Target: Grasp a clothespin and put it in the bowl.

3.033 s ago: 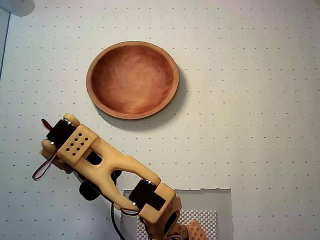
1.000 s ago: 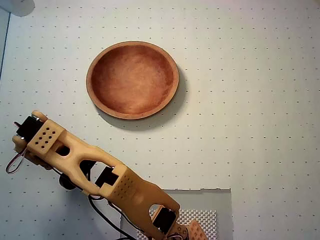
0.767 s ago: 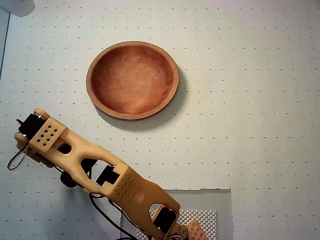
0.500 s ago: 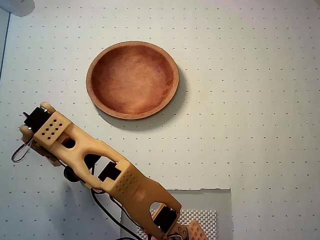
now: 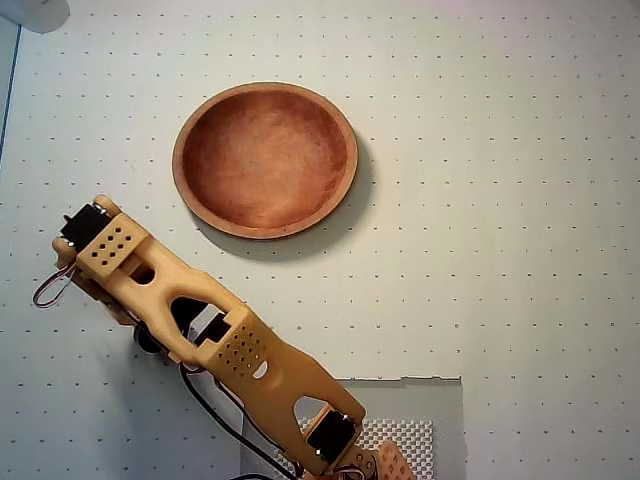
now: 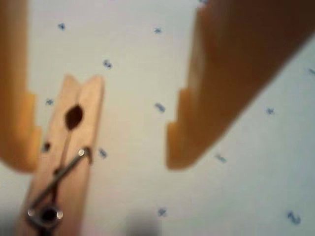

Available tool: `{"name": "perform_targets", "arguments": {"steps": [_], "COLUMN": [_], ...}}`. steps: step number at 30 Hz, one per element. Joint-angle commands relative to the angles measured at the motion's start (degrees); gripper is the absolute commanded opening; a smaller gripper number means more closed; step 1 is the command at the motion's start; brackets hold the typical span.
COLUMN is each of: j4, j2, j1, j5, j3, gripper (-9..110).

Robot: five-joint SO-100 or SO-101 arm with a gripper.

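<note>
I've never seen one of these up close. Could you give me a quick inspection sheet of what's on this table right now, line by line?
Surface: pale dotted table, with a mesh-patterned panel at the bottom edge of the overhead view.
Job's things: wooden bowl, empty, upper middle. Clothespin lying flat on the table in the wrist view, beside the left finger; hidden under the arm from overhead.
Clutter: nothing seen.
Gripper: gripper open, fingers either side of the clothespin, not closed on it; right finger well apart from it.
Cables: red wire loop at the arm's end; black cable near the base.
Surroundings: pale object at top-left corner, cut off, unclear.
</note>
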Motion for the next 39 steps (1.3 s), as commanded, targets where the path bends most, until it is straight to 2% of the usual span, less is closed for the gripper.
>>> {"name": "perform_targets", "arguments": {"steps": [1,11,39], "j4": [0.09,0.44,0.70], "j2": [0.35,-2.81,-6.59], "j1": [-0.18,-1.93,-1.05], "j5": [-0.88,-2.55,0.09], "j3": [-5.27,-10.02,-9.40], "gripper": [16,16,15]}}
